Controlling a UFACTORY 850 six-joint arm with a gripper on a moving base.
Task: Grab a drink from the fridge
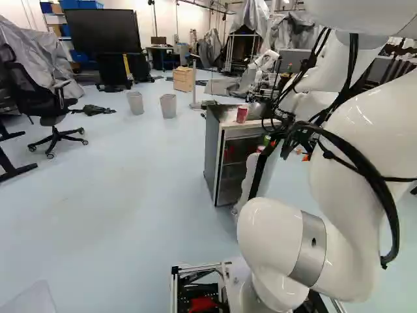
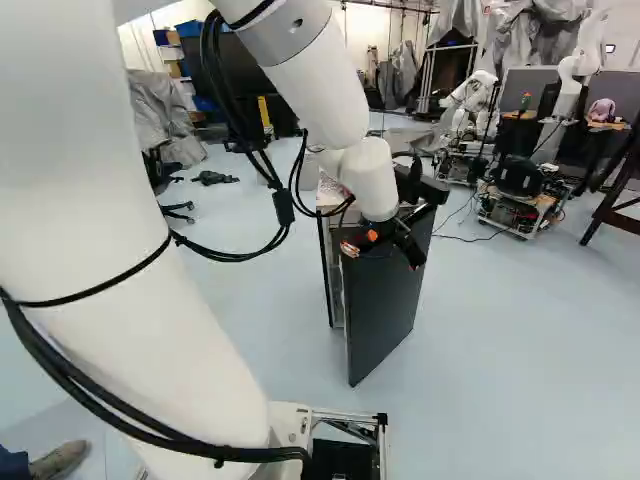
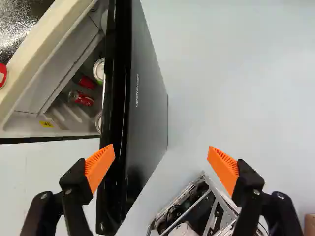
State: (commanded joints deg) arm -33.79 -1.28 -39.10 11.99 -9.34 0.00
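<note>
Fridge [image 1: 211, 156] door [image 2: 380, 310] ajar, one black gripper [image 2: 382, 255] spread wide at its edge

In the left base view, one red can [image 1: 242, 114] stands upright on the fridge top, long axis vertical. Red shapes inside are too dark to count, and the arm [image 1: 358, 130] hides part of the door.

In the right base view, the one door hides most of the interior; cables [image 2: 285, 205] and arm cover part of the fridge top.

In the wrist view, two red soda cans [image 3: 82, 98] show inside; the clearer one seems upright, pale end up. Two silver can tops [image 3: 99, 70] sit beside the door, partly hidden by it. The two fingers stand far apart, gripping nothing, one orange pad [image 3: 101, 164] over the door's edge; whether it touches is unclear
</note>
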